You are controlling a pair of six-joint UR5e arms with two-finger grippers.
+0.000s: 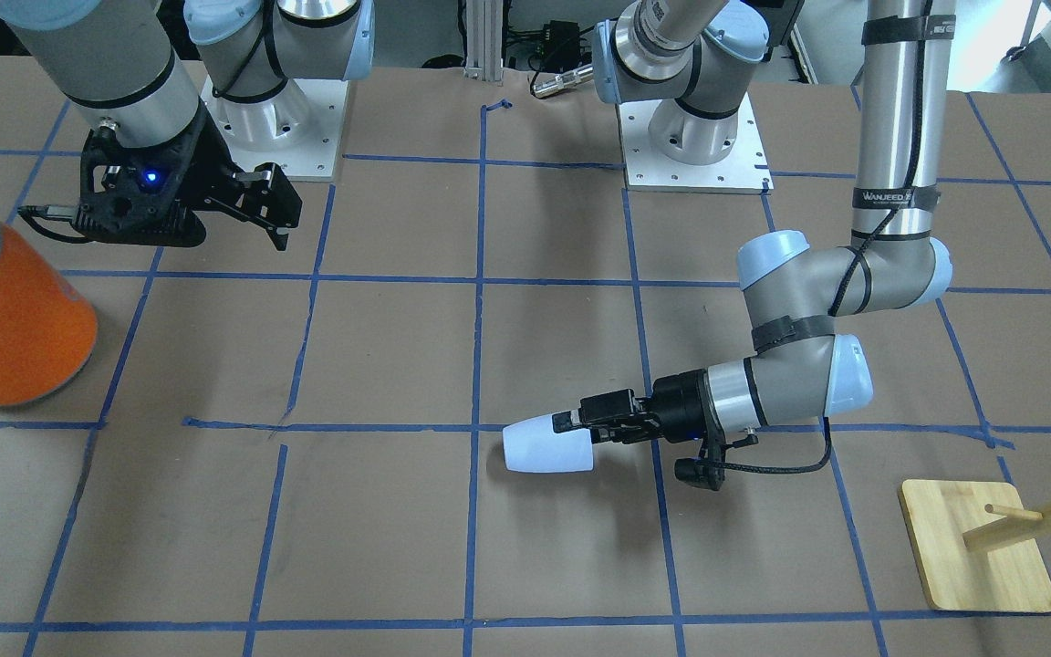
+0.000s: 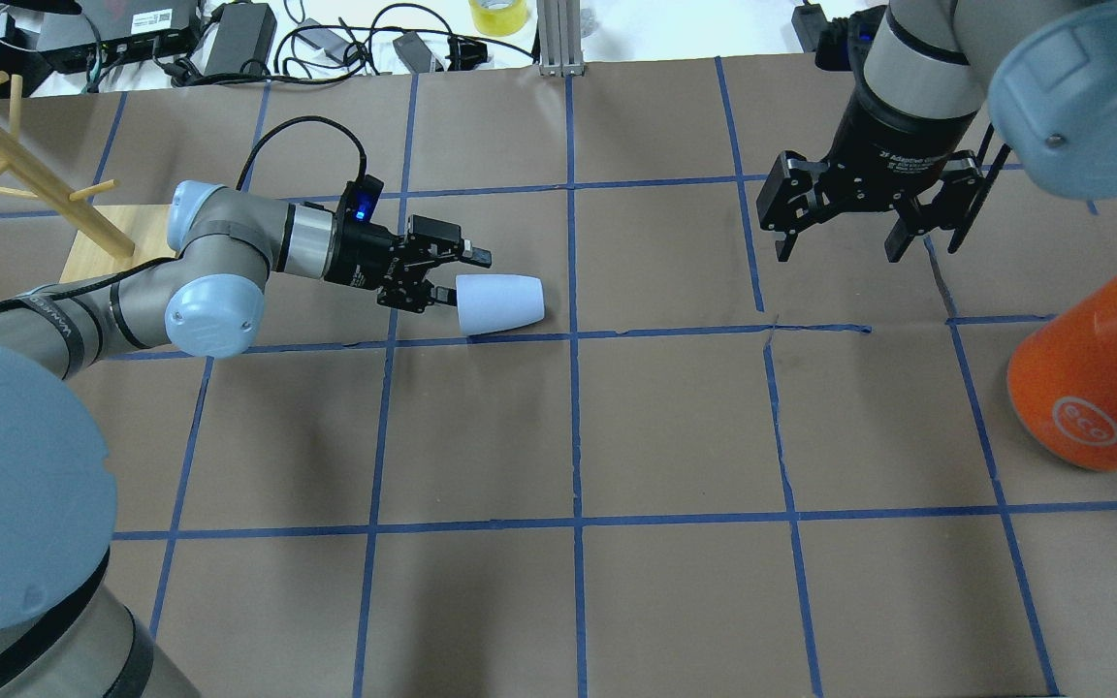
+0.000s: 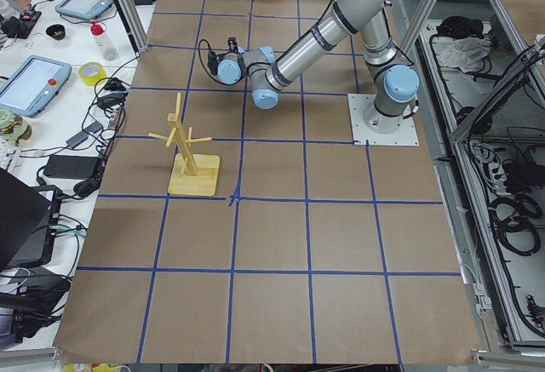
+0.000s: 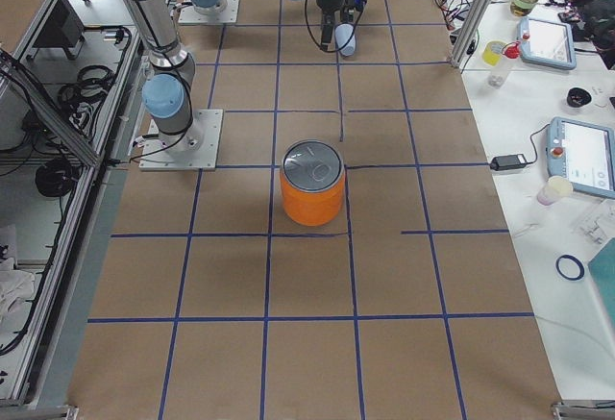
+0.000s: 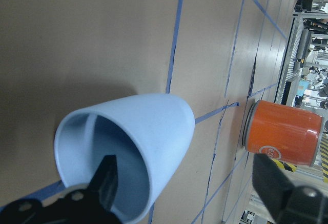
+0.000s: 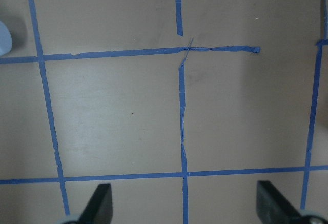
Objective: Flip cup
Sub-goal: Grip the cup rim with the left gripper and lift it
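Observation:
The pale blue-white cup (image 1: 548, 445) lies on its side on the brown table, rim toward my left gripper; it also shows in the overhead view (image 2: 502, 303). My left gripper (image 2: 462, 276) is open at the cup's mouth. In the left wrist view one finger (image 5: 105, 180) is inside the cup (image 5: 154, 126) and the other finger (image 5: 279, 196) stands far outside it, so the jaws are wide apart around the cup wall. My right gripper (image 2: 864, 247) is open and empty, hanging above the table far from the cup.
A large orange can (image 2: 1092, 388) with a silver top stands on my right side of the table. A wooden peg rack (image 2: 103, 242) on a square base stands in front of my left arm. Blue tape lines (image 6: 182, 131) grid the table.

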